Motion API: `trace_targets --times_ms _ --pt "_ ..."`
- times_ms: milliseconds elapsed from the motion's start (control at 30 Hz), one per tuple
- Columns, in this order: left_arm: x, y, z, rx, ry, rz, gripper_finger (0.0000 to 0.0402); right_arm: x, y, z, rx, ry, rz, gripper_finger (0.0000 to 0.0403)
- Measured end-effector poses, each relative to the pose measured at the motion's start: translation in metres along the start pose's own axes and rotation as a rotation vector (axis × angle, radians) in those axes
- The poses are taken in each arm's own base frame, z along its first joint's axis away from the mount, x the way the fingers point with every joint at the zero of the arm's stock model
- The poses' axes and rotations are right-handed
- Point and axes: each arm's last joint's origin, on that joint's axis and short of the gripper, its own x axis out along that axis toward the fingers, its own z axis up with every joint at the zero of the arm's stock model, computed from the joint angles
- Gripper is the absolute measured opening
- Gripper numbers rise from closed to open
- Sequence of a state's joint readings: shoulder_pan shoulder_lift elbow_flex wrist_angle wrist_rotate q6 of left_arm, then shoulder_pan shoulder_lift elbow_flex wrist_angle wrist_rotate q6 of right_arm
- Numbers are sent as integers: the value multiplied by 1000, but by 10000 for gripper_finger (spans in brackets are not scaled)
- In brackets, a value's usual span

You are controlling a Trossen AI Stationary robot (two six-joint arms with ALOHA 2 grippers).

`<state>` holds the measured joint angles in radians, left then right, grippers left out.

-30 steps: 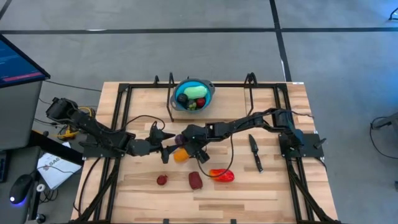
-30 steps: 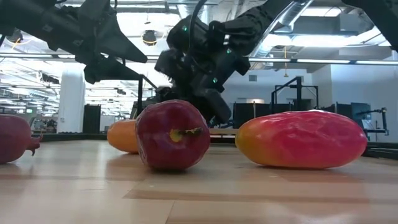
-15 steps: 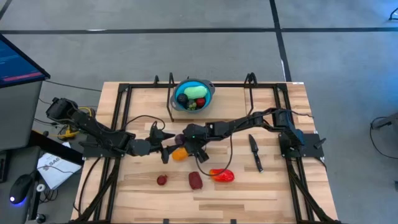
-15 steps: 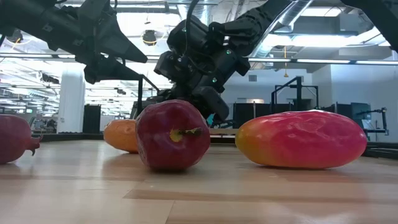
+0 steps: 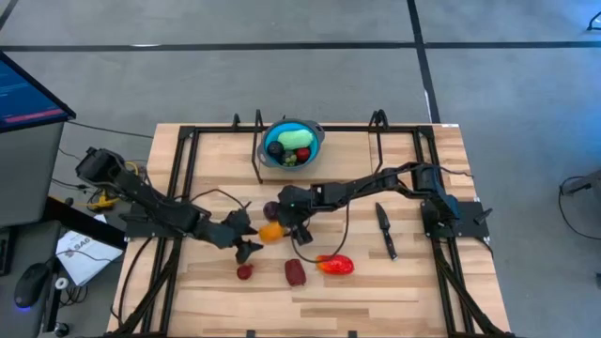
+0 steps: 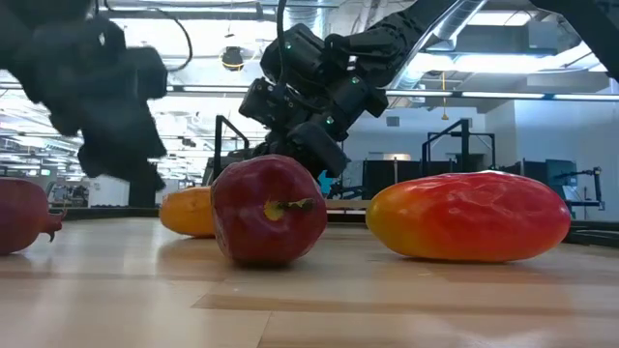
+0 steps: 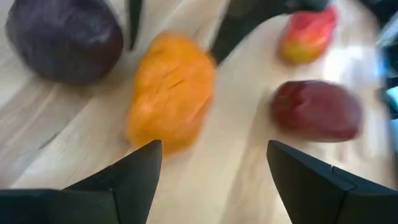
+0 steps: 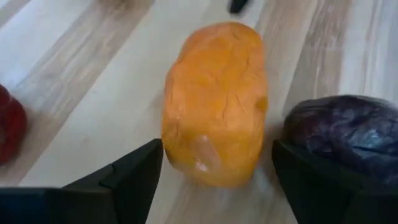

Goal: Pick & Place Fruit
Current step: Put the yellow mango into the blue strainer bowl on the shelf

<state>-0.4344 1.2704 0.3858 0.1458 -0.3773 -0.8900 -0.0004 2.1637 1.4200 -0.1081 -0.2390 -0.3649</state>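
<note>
The orange fruit (image 5: pixel 270 231) lies on the table beside the purple fruit (image 5: pixel 272 208). My right gripper (image 8: pixel 217 146) is open and low over the orange fruit (image 8: pixel 214 102), one finger on either side of it; I see no touch. The purple fruit (image 8: pixel 345 134) sits just past one finger. My left gripper (image 7: pixel 214 146) is open, close to the table and pointed at the orange fruit (image 7: pixel 171 90) from the table's left. A small red fruit (image 5: pixel 244 271), a maroon fruit (image 5: pixel 295 272) and a larger red-orange fruit (image 5: pixel 335 265) lie nearer the near edge.
The round blue bowl (image 5: pixel 316 150) stands at the far edge between two black uprights and holds a pale green piece (image 5: pixel 299 139) and other fruit. A dark knife-like object (image 5: pixel 385 228) lies right of centre. In the low view the maroon fruit (image 6: pixel 268 210) and red-orange fruit (image 6: pixel 469 217) fill the foreground.
My left gripper has swung toward the table's near edge and come down, and now points at the orange fruit from a lower, nearer spot. My right gripper has kept its place over the orange fruit and stayed open.
</note>
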Motion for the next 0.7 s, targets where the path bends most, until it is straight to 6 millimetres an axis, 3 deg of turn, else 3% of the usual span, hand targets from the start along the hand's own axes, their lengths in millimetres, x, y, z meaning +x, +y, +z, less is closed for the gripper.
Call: trace_targets --times_ms 200,400,700 --pt "23 12 -10 16 12 120 285 0 -1 3 -8 -30 -12 297" --pt "42 11 -3 94 -92 82 285 0 -1 3 -8 -31 -12 295" --pt "50 14 6 128 -138 56 285 0 -2 2 4 -31 -10 286"
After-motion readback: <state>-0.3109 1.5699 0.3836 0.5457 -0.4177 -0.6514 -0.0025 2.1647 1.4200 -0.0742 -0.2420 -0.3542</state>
